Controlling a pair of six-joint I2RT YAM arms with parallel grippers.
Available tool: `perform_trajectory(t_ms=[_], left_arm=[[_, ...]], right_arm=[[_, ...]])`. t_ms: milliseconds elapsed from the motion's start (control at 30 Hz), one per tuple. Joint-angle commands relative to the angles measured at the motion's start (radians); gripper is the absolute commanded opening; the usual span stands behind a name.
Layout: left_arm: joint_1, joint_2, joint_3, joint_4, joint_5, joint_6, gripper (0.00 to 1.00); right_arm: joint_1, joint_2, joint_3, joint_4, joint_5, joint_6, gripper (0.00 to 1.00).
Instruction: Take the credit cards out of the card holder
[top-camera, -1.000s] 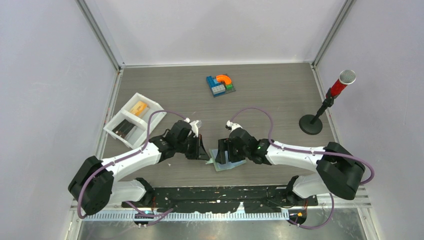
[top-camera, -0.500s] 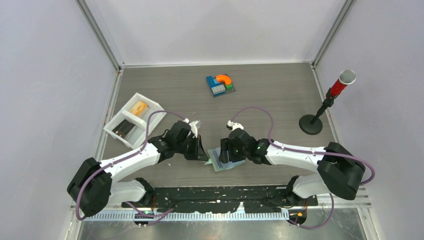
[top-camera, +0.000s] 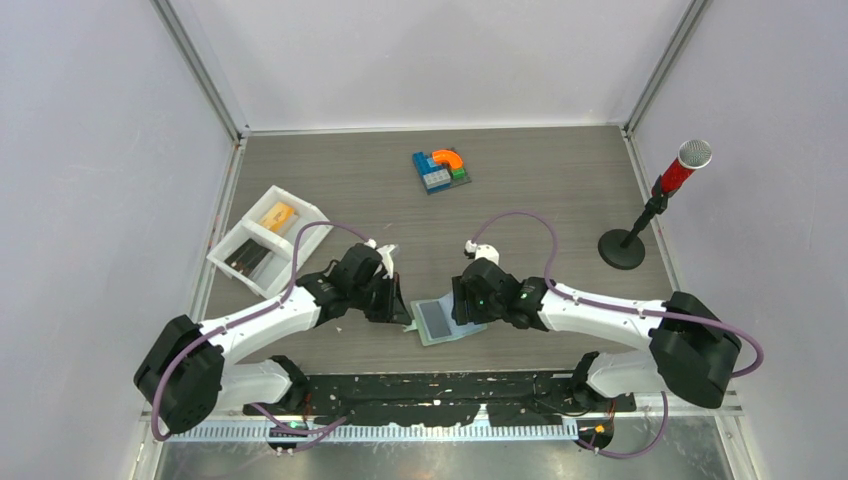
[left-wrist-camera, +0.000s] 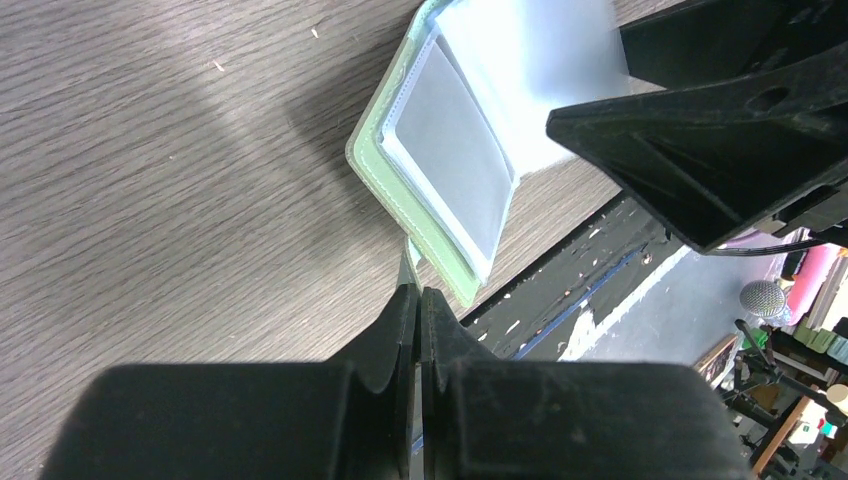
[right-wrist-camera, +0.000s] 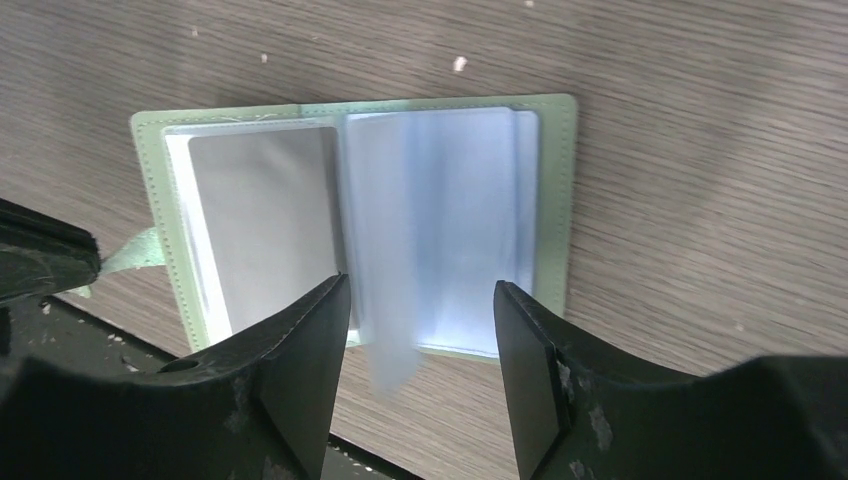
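The card holder (top-camera: 443, 320) lies open on the table near the front edge, its sage-green cover down and its pale blue sleeve pages up. It also shows in the right wrist view (right-wrist-camera: 556, 200). A dark grey card (right-wrist-camera: 262, 225) sits in the left sleeve page and also shows in the top view (top-camera: 433, 318). One translucent page (right-wrist-camera: 390, 300) stands up, blurred. My left gripper (left-wrist-camera: 418, 292) is shut on the holder's closure tab (left-wrist-camera: 408, 262) at its left edge. My right gripper (right-wrist-camera: 420, 300) is open and empty, just above the pages. An orange card (top-camera: 277, 215) and dark cards (top-camera: 246, 258) lie in the tray.
A white two-compartment tray (top-camera: 241, 223) stands at the left. A blue-orange-green toy block cluster (top-camera: 441, 170) sits at the back middle. A red microphone on a black stand (top-camera: 650, 210) is at the right. The black base plate (top-camera: 450, 385) runs along the front edge.
My right gripper has moved a little to the right, still over the holder. A sleeve page has flipped, and the dark card in the left page now shows. The left gripper has stayed on the tab.
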Motion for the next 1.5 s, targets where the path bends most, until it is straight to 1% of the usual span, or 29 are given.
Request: perform_trajectory(t_ms=[0,100,133,200,300,333,467,533,600,667,1133,1200,1333,1400,1467], left_arm=[[-0.004,-0.005,-0.005,0.007,0.003,0.018,0.00],[-0.004,-0.013,-0.017,0.035,0.017,0.004,0.00],[-0.004,-0.016,-0.022,0.046,0.024,-0.004,0.00],[-0.004,-0.013,-0.025,0.058,0.039,-0.017,0.00],[-0.004,-0.010,-0.035,0.081,0.039,-0.033,0.00],[-0.004,-0.007,-0.035,0.088,0.039,-0.036,0.00],[-0.004,-0.002,-0.033,0.093,0.041,-0.038,0.00],[-0.004,-0.005,-0.031,0.092,0.045,-0.039,0.00],[-0.004,-0.009,-0.029,0.092,0.049,-0.040,0.00],[-0.004,-0.009,-0.025,0.092,0.051,-0.040,0.00],[-0.004,-0.019,-0.032,0.090,0.045,-0.047,0.00],[-0.004,-0.021,-0.035,0.090,0.045,-0.047,0.00],[-0.004,-0.026,-0.039,0.087,0.043,-0.047,0.00],[-0.004,-0.025,-0.039,0.085,0.043,-0.047,0.00],[-0.004,-0.028,-0.041,0.085,0.040,-0.047,0.00]], right_arm=[[-0.001,-0.045,0.061,-0.106,0.124,-0.008,0.61],[-0.001,-0.013,0.116,-0.174,0.162,-0.045,0.62],[-0.001,0.016,0.164,-0.217,0.168,-0.053,0.62],[0.005,0.045,0.232,-0.251,0.168,-0.085,0.63],[0.015,0.045,0.271,-0.221,0.102,-0.108,0.63],[0.017,0.046,0.275,-0.183,0.054,-0.119,0.63],[0.019,0.069,0.237,-0.036,-0.095,-0.123,0.63],[0.027,0.096,0.226,-0.009,-0.149,-0.114,0.65],[0.033,0.116,0.212,0.020,-0.177,-0.106,0.69],[0.037,0.130,0.193,0.047,-0.199,-0.098,0.71],[0.080,0.214,0.156,0.071,-0.199,-0.063,0.70],[0.081,0.214,0.153,0.063,-0.171,-0.059,0.69],[0.082,0.189,0.144,0.064,-0.167,-0.059,0.66],[0.081,0.178,0.150,0.069,-0.193,-0.061,0.68],[0.083,0.168,0.165,0.064,-0.209,-0.059,0.75]])
